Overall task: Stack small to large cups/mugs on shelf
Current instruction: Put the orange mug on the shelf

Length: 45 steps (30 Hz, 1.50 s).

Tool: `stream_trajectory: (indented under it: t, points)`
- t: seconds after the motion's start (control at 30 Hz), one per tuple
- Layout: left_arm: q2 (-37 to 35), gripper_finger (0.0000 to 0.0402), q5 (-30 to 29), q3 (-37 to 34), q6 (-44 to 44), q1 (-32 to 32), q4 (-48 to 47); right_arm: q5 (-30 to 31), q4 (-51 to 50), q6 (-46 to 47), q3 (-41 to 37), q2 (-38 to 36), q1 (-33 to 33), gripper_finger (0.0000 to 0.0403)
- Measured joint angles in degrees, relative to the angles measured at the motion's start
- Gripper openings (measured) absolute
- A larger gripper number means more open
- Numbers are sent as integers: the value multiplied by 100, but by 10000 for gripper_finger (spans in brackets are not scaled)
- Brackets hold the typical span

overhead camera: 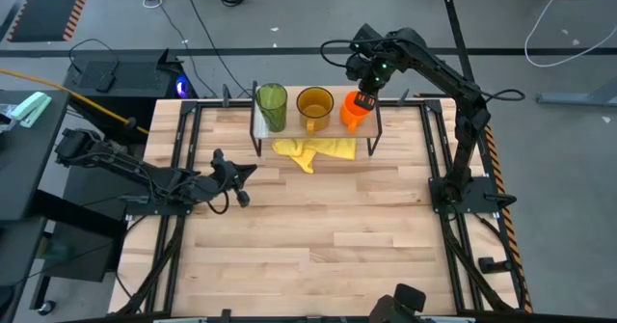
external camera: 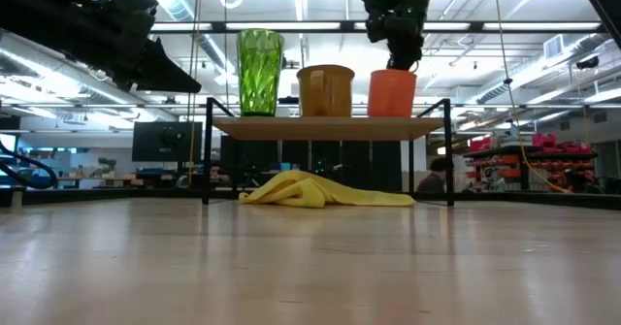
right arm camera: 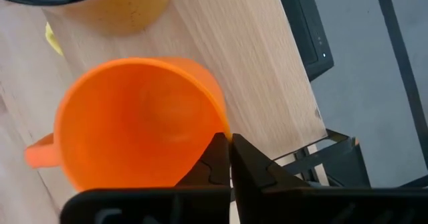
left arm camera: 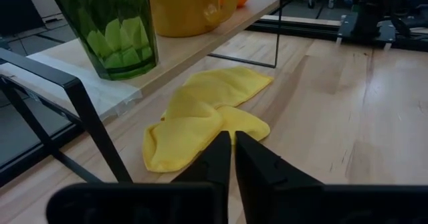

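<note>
On the shelf (overhead camera: 258, 130), at twelve o'clock on the table (overhead camera: 318, 246), stand three vessels in a row: the tumbler (overhead camera: 271, 106) at the nine o'clock end, the amber mug (overhead camera: 314, 105) in the middle, the orange mug (overhead camera: 355, 112) at the three o'clock end; a yellow cloth (overhead camera: 315, 150) lies on the table beneath, partly under the board.

The right gripper (right arm camera: 229, 158) is over the orange mug, its fingers pinched on the rim, one inside the wall and one outside; the mug's base appears, in the low view, to rest on the board, though I cannot be sure it bears its weight there. The left gripper (left arm camera: 233, 158) waits near nine o'clock on the table, fingers closed on nothing, pointing toward the cloth.

These vessels are likely light, thin plastic, smooth and a little slippery; a rim pinch holds well enough but lets the mug swing, and the handle, turned toward six o'clock, offers a second hold. The tall tumbler would probably tip soonest if nudged.

The orange mug stands close to the board's three o'clock end and near the black leg there; room is tight toward the amber mug, just beside it; above the shelf the way is open for a straight lift.
</note>
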Motion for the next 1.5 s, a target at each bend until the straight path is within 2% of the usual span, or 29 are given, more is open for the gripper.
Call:
stream_trajectory:
  t: [0.2,0.5,0.9,1.23,1.37,1.5]
  points:
    - [0,24,0,0,-2,0,0,0,124,31,0,0,2,10]
    - [0,36,0,-7,-4,0,-2,0,177,227,2,0,2,49]
    - [0,24,0,-7,-11,0,-2,14,169,232,2,0,4,54]
    - [0,35,0,-7,-11,0,-10,472,154,403,2,-51,0,54]
    - [0,29,0,-7,-13,0,-46,514,151,472,2,-243,0,54]
    - [1,24,0,-7,-13,0,-44,818,149,765,2,-512,0,54]
